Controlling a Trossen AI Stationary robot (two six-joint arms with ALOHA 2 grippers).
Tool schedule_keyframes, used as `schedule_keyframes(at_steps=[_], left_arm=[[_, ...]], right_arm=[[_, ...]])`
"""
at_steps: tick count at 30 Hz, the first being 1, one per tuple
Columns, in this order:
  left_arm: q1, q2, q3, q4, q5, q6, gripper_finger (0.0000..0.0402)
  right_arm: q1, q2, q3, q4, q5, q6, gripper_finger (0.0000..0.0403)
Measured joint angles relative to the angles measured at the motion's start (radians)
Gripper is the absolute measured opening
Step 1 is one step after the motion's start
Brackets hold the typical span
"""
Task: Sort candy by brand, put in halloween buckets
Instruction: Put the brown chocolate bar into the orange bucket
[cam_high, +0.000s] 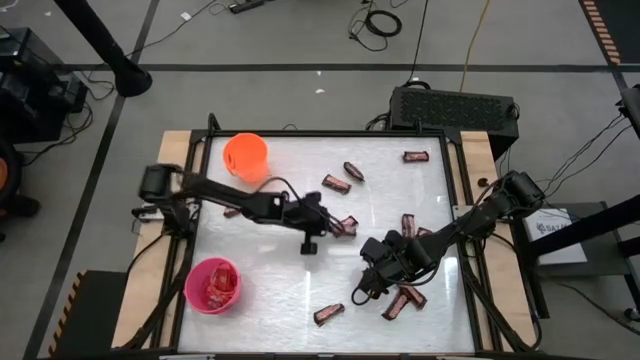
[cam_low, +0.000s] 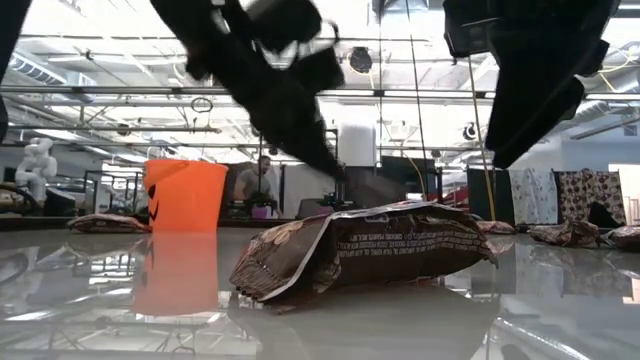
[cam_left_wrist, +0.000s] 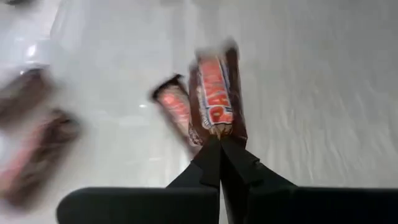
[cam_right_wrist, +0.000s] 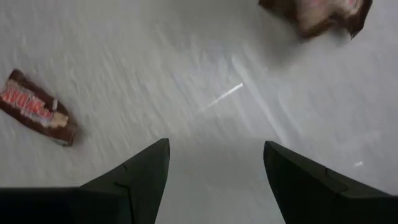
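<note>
Several dark brown candy bars with red lettering lie scattered on the white table (cam_high: 300, 290); one lies close up in the low view (cam_low: 370, 250). The orange bucket (cam_high: 245, 157) stands at the far left, and the pink bucket (cam_high: 212, 285) at the near left holds some candy. My left gripper (cam_high: 333, 218) is mid-table, shut on one brown bar (cam_left_wrist: 214, 93). A second bar (cam_left_wrist: 177, 112) lies right beside it on the table. My right gripper (cam_right_wrist: 214, 168) hovers open over bare table at the near right, with a bar (cam_right_wrist: 37, 115) off to one side. My left gripper pinches the brown bar by its near end (cam_left_wrist: 217, 129), the wrapper's crimped edge, between its two fingertips. The fingers slant down from the table's left and lie along the bar, which sticks out straight ahead of them. Whether its far end is off the table I cannot tell.
More bars lie at the far right (cam_high: 415, 157), beyond the left gripper (cam_high: 335, 183), by the right arm (cam_high: 408, 222) and near the front edge (cam_high: 328, 313) (cam_high: 400, 300). A black frame (cam_high: 180, 140) rims the table. Bare table lies between the pink bucket and the right gripper.
</note>
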Motion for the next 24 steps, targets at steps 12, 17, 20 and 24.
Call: schedule_keyframes(at_steps=[12, 17, 20, 24], left_arm=[[0.134, -0.449, -0.002, -0.549, -0.387, 0.06, 0.0001], [0.267, -0.552, -0.002, -0.774, -0.451, 0.041, 0.0], [0.357, -0.587, -0.002, -0.854, -0.459, 0.001, 0.0], [0.451, -0.605, -0.002, -0.897, -0.463, -0.029, 0.0]], right_arm=[[-0.02, 0.001, 0.0, 0.025, 0.135, -0.01, 0.0251], [-0.054, 0.001, 0.0, 0.049, 0.159, -0.016, 0.0251], [-0.068, 0.001, 0.0, 0.065, 0.158, -0.044, 0.0251], [-0.085, 0.001, 0.0, 0.074, 0.155, -0.068, 0.0251]])
